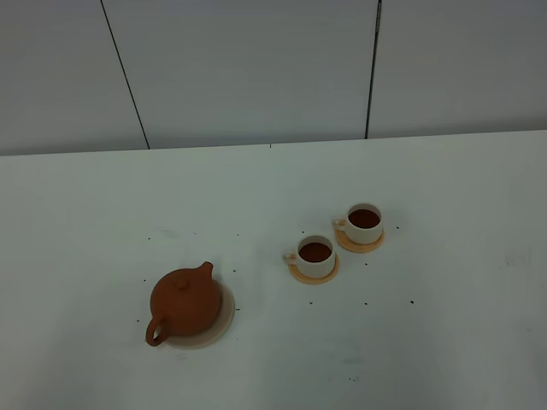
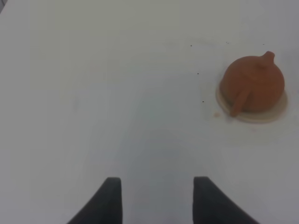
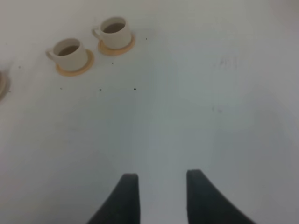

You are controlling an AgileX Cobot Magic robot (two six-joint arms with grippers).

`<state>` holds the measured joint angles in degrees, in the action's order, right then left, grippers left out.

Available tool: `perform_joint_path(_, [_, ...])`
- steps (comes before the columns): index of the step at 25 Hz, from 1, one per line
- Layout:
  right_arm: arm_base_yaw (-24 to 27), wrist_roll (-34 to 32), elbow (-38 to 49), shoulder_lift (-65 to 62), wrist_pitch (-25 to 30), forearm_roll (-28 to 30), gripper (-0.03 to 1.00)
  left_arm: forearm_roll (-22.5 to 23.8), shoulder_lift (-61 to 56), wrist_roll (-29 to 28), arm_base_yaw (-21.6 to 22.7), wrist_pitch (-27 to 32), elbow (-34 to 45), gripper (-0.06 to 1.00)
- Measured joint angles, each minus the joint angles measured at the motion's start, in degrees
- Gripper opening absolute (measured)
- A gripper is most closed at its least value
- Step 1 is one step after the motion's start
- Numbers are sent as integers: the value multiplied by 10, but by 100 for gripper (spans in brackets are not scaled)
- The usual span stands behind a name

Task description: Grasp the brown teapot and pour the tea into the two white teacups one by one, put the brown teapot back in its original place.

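On the left of the white table, the brown teapot sits upright on the pale beige mat, its loop handle toward the near left edge and its short spout pointing up toward the far right. The lid is on. The left end effector is out of the high view; its wrist camera shows two dark fingers spread wide with nothing between them, hovering over bare table, with the teapot well apart ahead and off to one side.

Toward the middle right stand the two white teacups, each on a small orange-tan saucer: the nearer cup and the farther cup, close together but not touching. Both hold dark reddish-brown tea.

The right end effector is likewise outside the high view. Its fingers are spread apart, holding nothing, above empty table, with both cups well apart ahead.
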<state>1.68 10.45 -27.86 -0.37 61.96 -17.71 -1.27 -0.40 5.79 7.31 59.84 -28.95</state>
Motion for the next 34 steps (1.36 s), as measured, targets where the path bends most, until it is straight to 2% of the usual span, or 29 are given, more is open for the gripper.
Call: perform_joint_path(34, [0, 0, 0, 0, 0, -1, 24, 0, 0, 0, 0, 0, 0, 42])
